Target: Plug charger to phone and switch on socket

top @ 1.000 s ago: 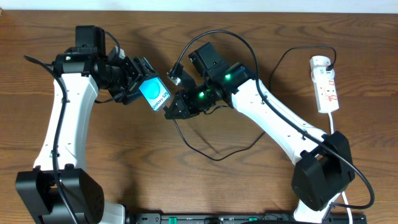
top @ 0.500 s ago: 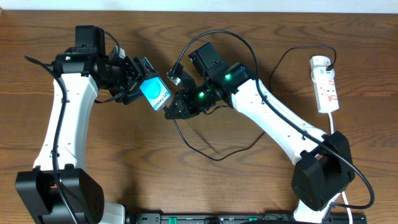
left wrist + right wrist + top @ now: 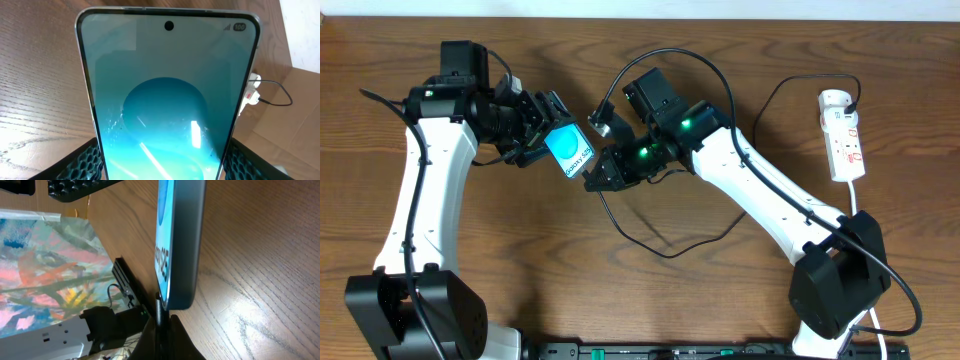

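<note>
Smartphone, small and rectangular with a bright cyan-green screen [image 3: 568, 150], sits where it was half a second ago: held above the brown wooden table [image 3: 520, 260] at upper centre-left, screen up, dark lettering at its lower right end. Against the earlier overhead pictures nothing has visibly shifted; both arms, the phone and the cable loop keep the same places.

The left gripper [image 3: 546, 136] is clenched on the phone. In the left wrist view its black ridged pads [image 3: 82, 162] press both long edges of the phone [image 3: 167, 100].

The right gripper [image 3: 599, 174] sits just beside the phone's lettered end, its fingers [image 3: 172, 340] pinched on the small black connector tip [image 3: 158, 307] of the long thin black charger cable [image 3: 650, 240]. In the right wrist view the tip stands right at the phone's [image 3: 180, 240] bottom edge; whether it has gone into the port cannot be told. The cable loops on the table below the right arm.

The narrow white power strip with red marks [image 3: 846, 135] lies well apart at the far right edge, also visible behind the phone in the left wrist view [image 3: 251, 92].
</note>
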